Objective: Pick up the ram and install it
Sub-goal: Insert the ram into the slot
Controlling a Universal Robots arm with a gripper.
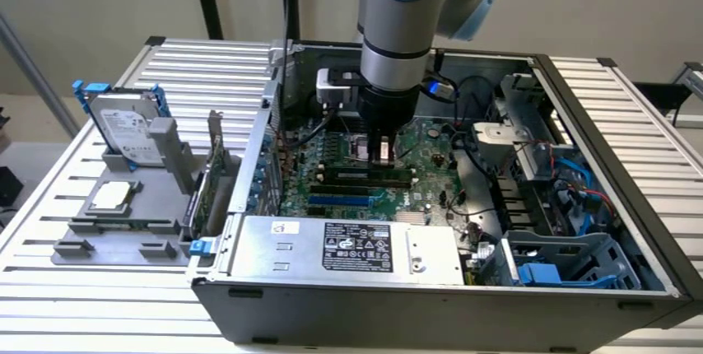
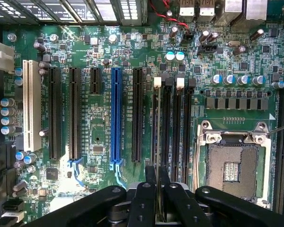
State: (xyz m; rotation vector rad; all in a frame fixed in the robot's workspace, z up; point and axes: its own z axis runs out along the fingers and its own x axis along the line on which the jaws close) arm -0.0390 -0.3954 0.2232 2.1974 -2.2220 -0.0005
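I have the gripper (image 1: 383, 159) down inside the open case (image 1: 615, 165), over the motherboard (image 2: 104, 137). The fingers (image 2: 146, 198) sit close together, pinching the ram (image 2: 155, 123) near its middle. The ram stands on edge in a memory slot (image 2: 166, 127) beside the empty CPU socket (image 2: 232, 165). A hard drive (image 1: 123, 128) stands in its rack on the desk (image 1: 44, 230), well apart.

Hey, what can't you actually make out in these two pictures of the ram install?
- Exterior view: whether the ram is fully seated; too small, and the gripper covers its slot.
- Wrist view: the near end of the ram slots, hidden behind the gripper.
- Wrist view: the processor socket is partly covered by the gripper.
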